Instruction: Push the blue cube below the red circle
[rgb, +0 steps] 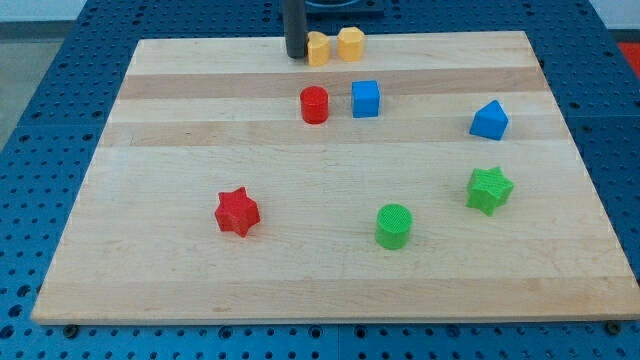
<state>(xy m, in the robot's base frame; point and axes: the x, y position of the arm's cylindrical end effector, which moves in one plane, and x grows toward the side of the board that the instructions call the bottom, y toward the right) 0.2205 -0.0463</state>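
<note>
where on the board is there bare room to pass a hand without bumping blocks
Free: the view's left side, left of the red star; the bottom strip under the green cylinder. Crowded: top centre, my tip beside two yellow blocks, red cylinder and blue cube.

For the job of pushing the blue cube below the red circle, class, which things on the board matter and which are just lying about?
Belongs to the job:
blue cube
red circle
my tip, at the view's top, touching neither

Just lying about:
two yellow blocks beside my tip
blue block at the view's right
red star
green star
green cylinder
</note>
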